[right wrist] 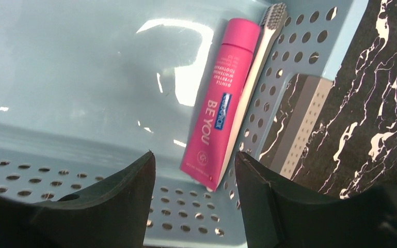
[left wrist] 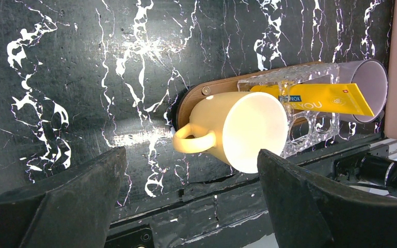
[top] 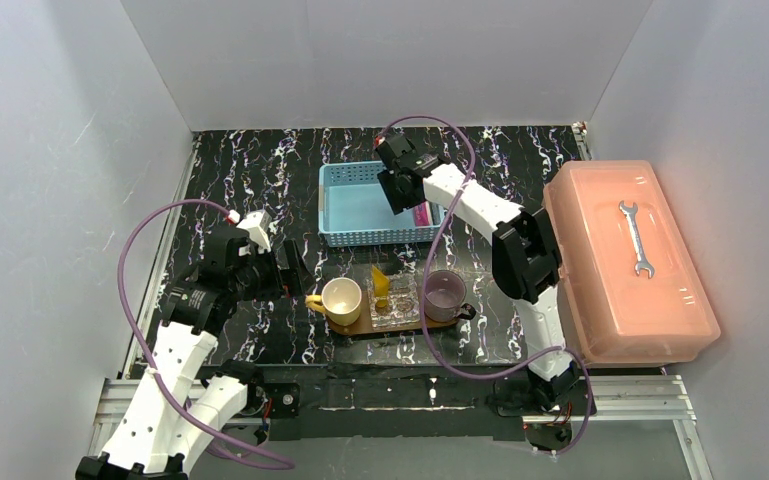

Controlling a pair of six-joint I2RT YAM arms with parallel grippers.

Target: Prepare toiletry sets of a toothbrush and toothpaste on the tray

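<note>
The task looks barely under way: on the tray (left wrist: 193,98) only the yellow toothpaste (left wrist: 320,98) is in place, propped in the clear holder (left wrist: 310,129) between the yellow cup (left wrist: 248,134) and the mauve cup (top: 445,293), and no brush shows with it. The pink toothpaste (right wrist: 219,98) and one toothbrush (right wrist: 255,82) lie side by side in the blue basket (top: 345,205) at the back of the table (top: 260,180); a second brush is not visible anywhere. The right claw (right wrist: 194,155) hovers over that pair with its fingers parted and nothing between them. The left claw (left wrist: 190,151) hangs spread wide and empty just off the yellow cup's handle side. So at least the pink tube and the brushes are left to bring across. Room is tight in the basket: the brush is squeezed between the tube and the perforated right wall, leaving little space for a finger there, while the floor on the tube's other side is bare. At the tray, the salmon box (top: 610,290) stands well clear of the mauve-cup end.
</note>
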